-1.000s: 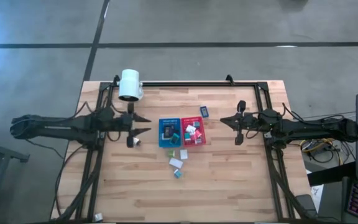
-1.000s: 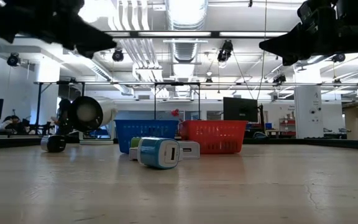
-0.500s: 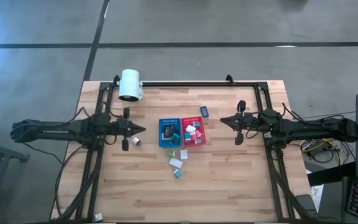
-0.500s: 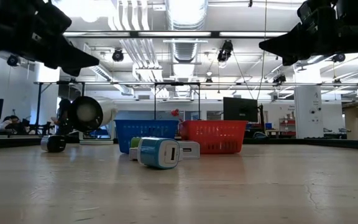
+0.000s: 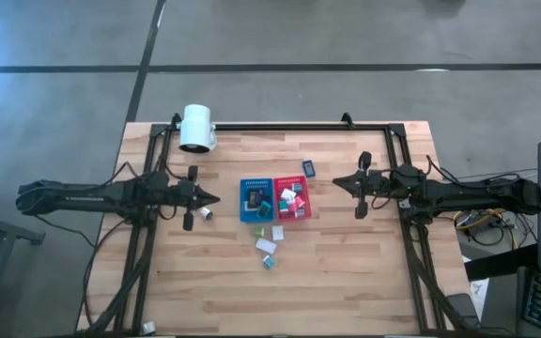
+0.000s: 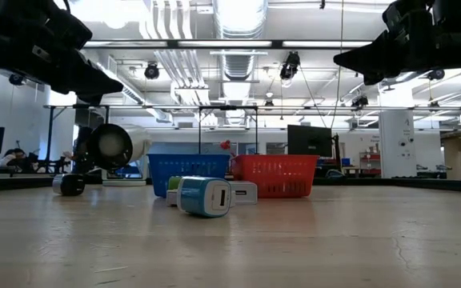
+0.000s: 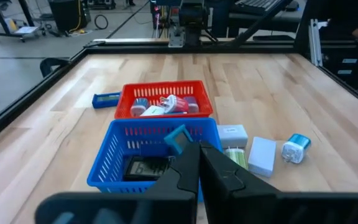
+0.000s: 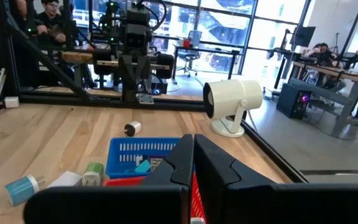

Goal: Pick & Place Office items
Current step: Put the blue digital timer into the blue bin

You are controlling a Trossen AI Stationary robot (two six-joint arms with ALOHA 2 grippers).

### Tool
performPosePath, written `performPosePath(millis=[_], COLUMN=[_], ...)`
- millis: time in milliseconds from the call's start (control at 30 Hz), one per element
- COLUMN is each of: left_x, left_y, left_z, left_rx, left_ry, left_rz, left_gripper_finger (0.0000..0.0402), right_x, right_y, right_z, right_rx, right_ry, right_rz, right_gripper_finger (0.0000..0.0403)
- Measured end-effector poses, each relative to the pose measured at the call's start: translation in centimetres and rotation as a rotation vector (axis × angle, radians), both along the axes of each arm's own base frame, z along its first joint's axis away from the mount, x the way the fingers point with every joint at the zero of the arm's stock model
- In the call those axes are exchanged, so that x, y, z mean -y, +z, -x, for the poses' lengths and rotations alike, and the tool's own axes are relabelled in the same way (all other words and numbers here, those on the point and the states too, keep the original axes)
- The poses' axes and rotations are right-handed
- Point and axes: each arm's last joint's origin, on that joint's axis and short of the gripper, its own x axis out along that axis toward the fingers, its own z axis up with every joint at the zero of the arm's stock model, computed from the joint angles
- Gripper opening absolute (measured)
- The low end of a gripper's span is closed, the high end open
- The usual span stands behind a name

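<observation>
The office items are small plug-in chargers and digital display devices. Some lie inside the blue tray [image 5: 254, 200] and the red tray [image 5: 291, 198]. Loose on the wood near them are a green block [image 5: 259, 231], two white blocks [image 5: 267, 246], a teal-and-white plug [image 5: 270, 262], a blue piece [image 5: 308, 169] and a small dark cylinder [image 5: 205, 213]. My left gripper [image 5: 212, 197] is shut and empty, hovering left of the blue tray, just far of the dark cylinder. My right gripper [image 5: 334, 182] is shut and empty, hovering right of the red tray.
A big white cylinder [image 5: 196, 127] stands at the table's far left corner. A black frame rail [image 5: 280, 125] runs along the far edge. The trays sit side by side at mid-table, with bare wood toward the near edge [image 5: 280, 300].
My left gripper's fingers have closed from open to shut on nothing, and the gripper has drawn back a little toward the table's left edge. The dark cylinder beside it has stayed on the table. The right arm has kept still.
</observation>
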Motion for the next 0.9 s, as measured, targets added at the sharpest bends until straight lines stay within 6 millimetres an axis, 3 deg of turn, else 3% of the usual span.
performPosePath(millis=[200, 300, 500, 700, 900], left_x=[0.0, 0.0, 0.0, 0.0, 0.0], left_y=[0.0, 0.0, 0.2, 0.3, 0.3], left_z=[0.0, 0.0, -0.1, -0.1, -0.1], left_rx=[0.0, 0.001, 0.022, 0.029, 0.029], left_ry=[0.0, 0.0, 0.0, 0.0, 0.0], left_rz=[-0.001, -0.002, -0.005, -0.006, -0.006], left_gripper_finger=[0.0018, 0.0017, 0.0018, 0.0017, 0.0018], right_x=[0.0, 0.4, 1.4, 2.4, 3.3], right_y=[-0.4, -0.2, 2.5, 5.8, 8.0], right_z=[0.0, 0.0, -0.8, -3.4, -7.3], right_rx=[-0.038, -0.06, -0.363, -0.579, -0.789], right_ry=[-0.009, -0.137, -0.246, -0.196, -0.126], right_rz=[0.006, -0.052, -0.031, 0.19, 0.287], right_gripper_finger=[0.0008, 0.0008, 0.0008, 0.0026, 0.0105])
